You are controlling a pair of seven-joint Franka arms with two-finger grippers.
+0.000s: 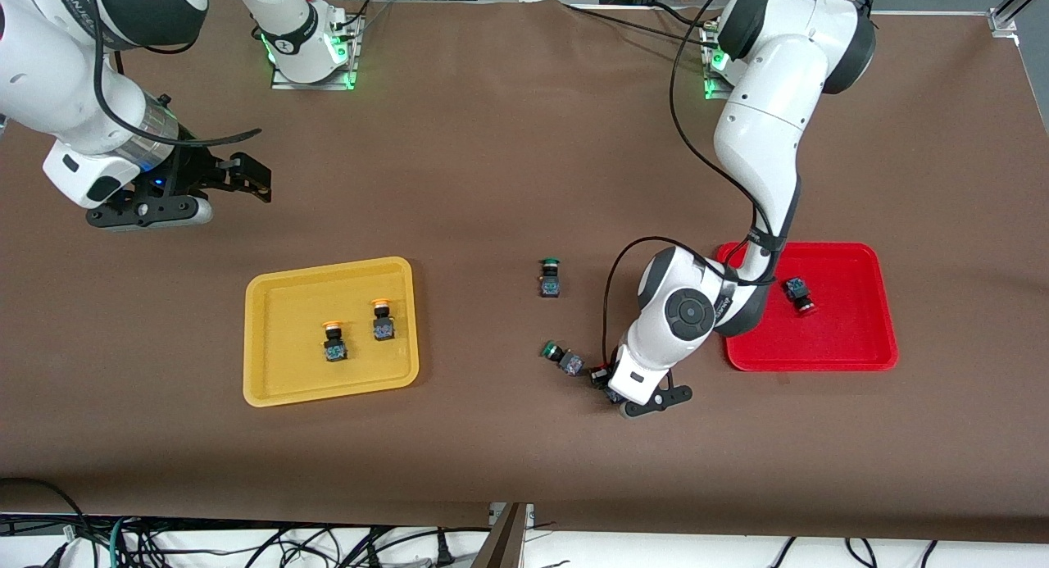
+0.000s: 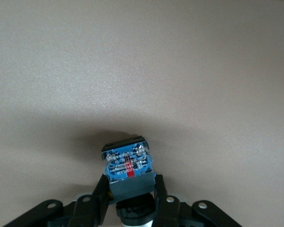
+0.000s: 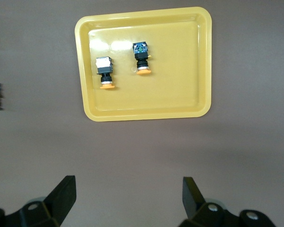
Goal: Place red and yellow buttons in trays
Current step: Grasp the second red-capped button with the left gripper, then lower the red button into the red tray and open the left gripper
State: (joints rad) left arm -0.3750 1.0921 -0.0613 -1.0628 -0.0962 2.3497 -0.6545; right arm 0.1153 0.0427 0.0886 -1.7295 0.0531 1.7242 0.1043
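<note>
Dark button body (image 2: 128, 170) pinched btwn left fingers (image 2: 98, 198); right fingers (image 3: 64, 195) wide.

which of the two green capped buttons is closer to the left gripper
The green-capped button nearer the front camera, lying beside the left gripper; the other green one sits farther back.

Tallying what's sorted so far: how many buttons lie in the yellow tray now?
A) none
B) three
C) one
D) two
D: the yellow tray holds two yellow-capped buttons, one nearer the front camera and the other beside it, also seen in the right wrist view.
</note>
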